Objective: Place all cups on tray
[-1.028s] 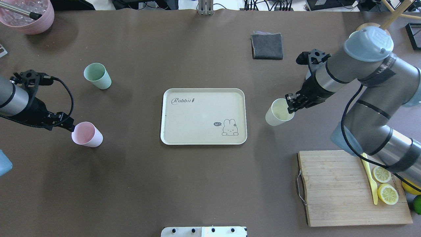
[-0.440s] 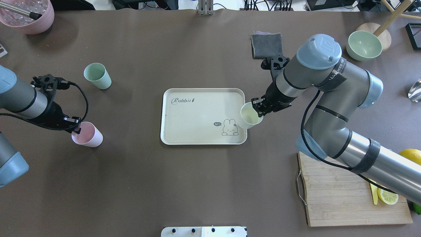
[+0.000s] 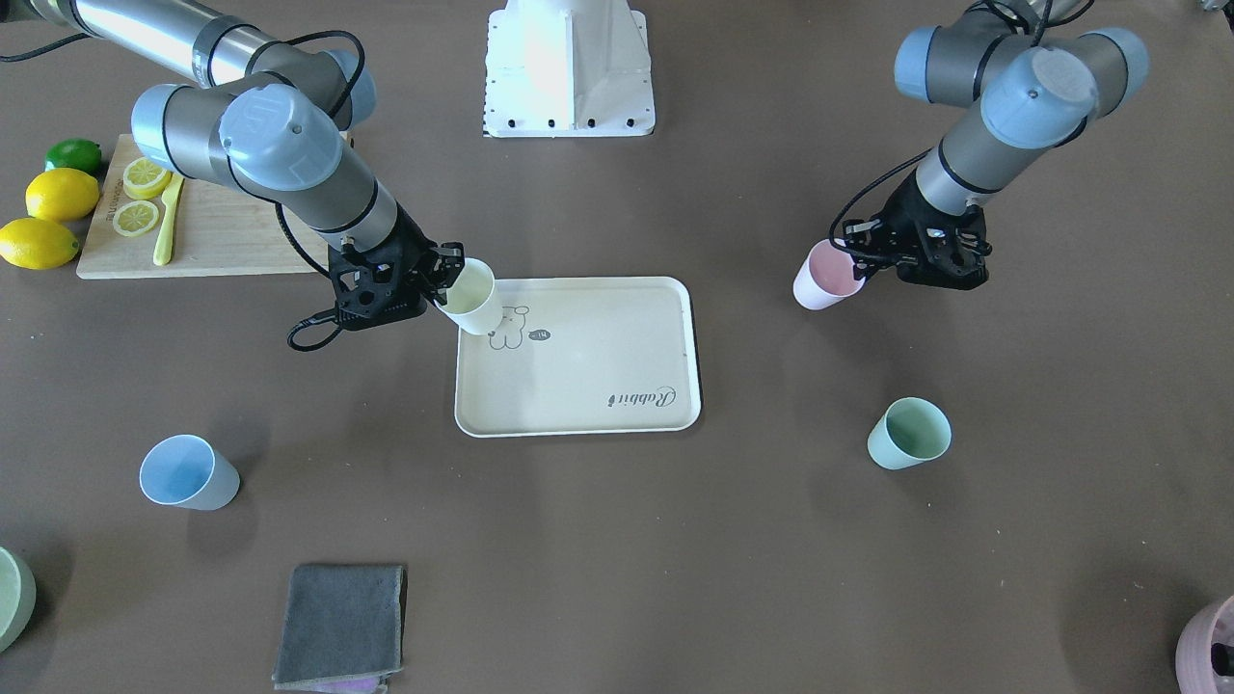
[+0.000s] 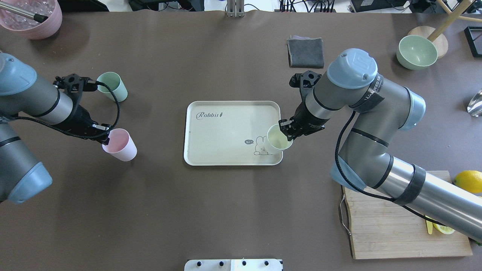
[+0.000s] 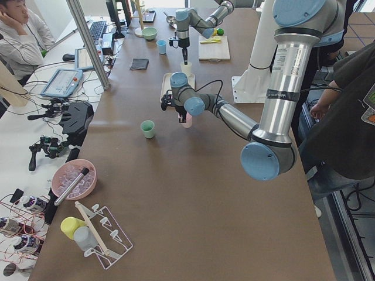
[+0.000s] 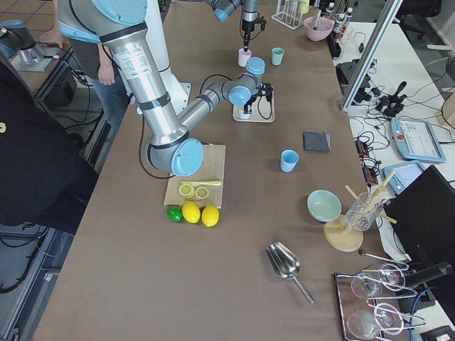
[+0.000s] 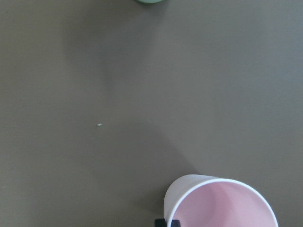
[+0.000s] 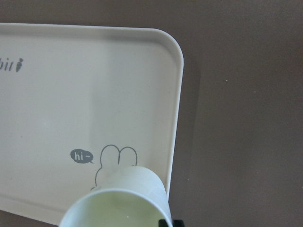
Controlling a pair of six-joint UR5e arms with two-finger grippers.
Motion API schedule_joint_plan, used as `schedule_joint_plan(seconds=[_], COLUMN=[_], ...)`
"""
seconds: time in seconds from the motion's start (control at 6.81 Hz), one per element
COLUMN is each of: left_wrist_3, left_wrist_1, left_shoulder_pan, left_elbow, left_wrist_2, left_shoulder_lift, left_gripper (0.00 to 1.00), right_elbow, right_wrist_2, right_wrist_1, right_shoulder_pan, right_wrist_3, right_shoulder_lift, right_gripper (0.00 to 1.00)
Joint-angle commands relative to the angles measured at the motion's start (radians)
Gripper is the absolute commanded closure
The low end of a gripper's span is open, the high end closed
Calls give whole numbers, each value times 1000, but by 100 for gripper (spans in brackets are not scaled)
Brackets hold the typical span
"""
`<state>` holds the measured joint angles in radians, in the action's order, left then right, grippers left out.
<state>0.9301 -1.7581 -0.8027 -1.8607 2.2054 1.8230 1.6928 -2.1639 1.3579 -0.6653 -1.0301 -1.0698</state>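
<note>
The cream tray (image 4: 226,128) lies mid-table. My right gripper (image 4: 286,131) is shut on the rim of the pale yellow cup (image 4: 278,140) and holds it tilted over the tray's rabbit drawing, at its near right corner. The cup also shows in the right wrist view (image 8: 118,198). My left gripper (image 4: 106,137) is shut on the rim of the pink cup (image 4: 121,145), left of the tray. The mint green cup (image 4: 112,86) stands upright behind the left gripper. The light blue cup (image 3: 188,472) stands far on my right side, hidden by the right arm in the overhead view.
A wooden cutting board (image 4: 395,218) with lemon slices lies at the near right. A folded grey cloth (image 4: 305,52), a pale green bowl (image 4: 416,52) and a mauve pot (image 4: 32,19) sit along the far edge. Whole lemons (image 3: 58,193) lie beside the board.
My right gripper has carried the yellow cup left, from beside the tray to over its corner. My left gripper has closed on the pink cup's rim and moved it right.
</note>
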Motion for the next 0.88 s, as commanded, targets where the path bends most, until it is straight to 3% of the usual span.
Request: schedule_joint_plan(seconds=[0.0, 0.15, 0.29, 0.44, 0.59, 0.73], left_wrist_3=[86, 146, 179, 220, 225, 225], left_wrist_1=[121, 118, 117, 115, 105, 100], left_shoulder_pan=[35, 59, 85, 106, 137, 140], left_elbow=[70, 134, 165, 223, 236, 236], left_wrist_2=[1, -4, -6, -41, -83, -90], left_shoulder_lift=[207, 292, 327, 396, 401, 398], left_gripper=[100, 100, 100, 100, 100, 86], right_elbow=[-5, -7, -5, -2, -4, -18], right_wrist_2=[21, 27, 32, 3, -48, -100], right_wrist_1=[0, 10, 10, 13, 15, 20], right_shoulder_pan=[19, 19, 6, -44, -106, -188], right_wrist_3=[-4, -4, 2, 14, 24, 101], right_shoulder_lift=[8, 25, 25, 24, 16, -5], right_gripper=[100, 1, 0, 0, 0, 0])
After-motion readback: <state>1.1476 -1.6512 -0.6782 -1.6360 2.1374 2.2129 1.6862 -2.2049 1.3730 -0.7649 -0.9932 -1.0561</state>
